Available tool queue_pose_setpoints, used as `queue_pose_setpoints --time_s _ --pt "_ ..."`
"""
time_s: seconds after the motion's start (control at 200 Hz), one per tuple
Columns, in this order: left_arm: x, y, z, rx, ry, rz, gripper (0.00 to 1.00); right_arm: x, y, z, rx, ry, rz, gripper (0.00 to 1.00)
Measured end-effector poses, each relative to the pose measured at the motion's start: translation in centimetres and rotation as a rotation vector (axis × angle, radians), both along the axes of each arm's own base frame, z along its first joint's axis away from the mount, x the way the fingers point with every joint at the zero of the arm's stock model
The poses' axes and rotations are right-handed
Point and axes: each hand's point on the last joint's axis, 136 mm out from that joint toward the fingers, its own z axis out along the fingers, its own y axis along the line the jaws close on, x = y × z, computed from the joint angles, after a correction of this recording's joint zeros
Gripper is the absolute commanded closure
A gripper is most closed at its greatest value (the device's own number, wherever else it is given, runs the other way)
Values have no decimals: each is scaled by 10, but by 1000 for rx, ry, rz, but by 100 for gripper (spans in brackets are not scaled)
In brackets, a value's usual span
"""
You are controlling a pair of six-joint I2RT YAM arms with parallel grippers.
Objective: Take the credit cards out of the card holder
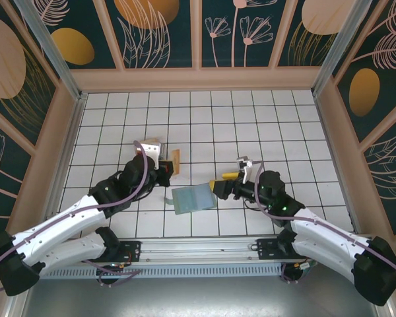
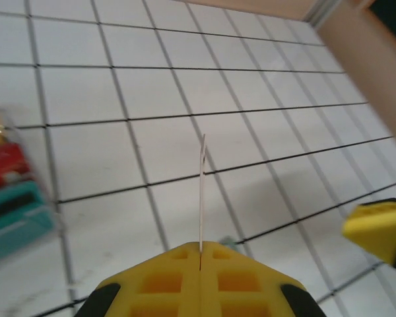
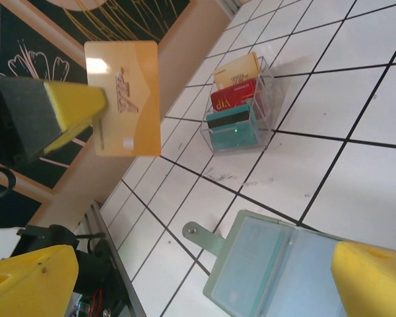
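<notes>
Credit card (image 3: 122, 99), pale orange with VIP printed on its face, is out of the card holder (image 1: 191, 198) and pinched by one edge in the left jaws, whose yellow pads (image 2: 185, 281) are pressed together on it. It stands upright in the air, clear of the bench (image 1: 270, 119), at about 10 o'clock from the card holder, near it but apart. The card holder lies open and flat on the tiles toward the 6 o'clock side of the bench, between the two arms, with its snap tab (image 3: 195, 231) at its 9 o'clock. Whether more cards sit behind its pale pockets I cannot tell.

The right jaws stand wide open with nothing between them, at 3 o'clock of the card holder. One pad (image 3: 376, 277) hangs over its right leaf, well clear of it.

The step in hand looks like carrying off a drawn card. The next move calls for setting it down, probably on bare tiles or in the clear rack (image 3: 241, 105), which holds tan, red and teal cards and stands just beyond the left jaws at 10 o'clock. If the rack is the goal, the card would need to go in square and edge-first.

Bare tiles lie open from 11 to 2 o'clock, and the side walls (image 1: 69, 125) are well apart from everything. The tight spots are the rack beside the left wrist and the gap between the two arms over the card holder
</notes>
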Motion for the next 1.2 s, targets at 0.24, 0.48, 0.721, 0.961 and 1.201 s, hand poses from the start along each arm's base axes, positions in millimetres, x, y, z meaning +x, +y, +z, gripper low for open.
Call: queue_pose_setpoints --time_s 0.24,0.48,0.721,0.961,1.201 --pt "22 19 -5 394 -134 -21 100 -6 2 3 6 -8 17 1" --pt "38 30 -40 843 -153 -185 100 -11 3 6 12 -15 30 1" --pt "62 66 -45 1067 -150 -275 100 -12 4 6 12 -15 32 1" --pt "80 83 -44 1160 -203 -351 100 -14 5 2 -1 -1 40 1" --pt "104 98 -59 1235 -195 -388 100 -12 6 -9 -29 28 40 1"
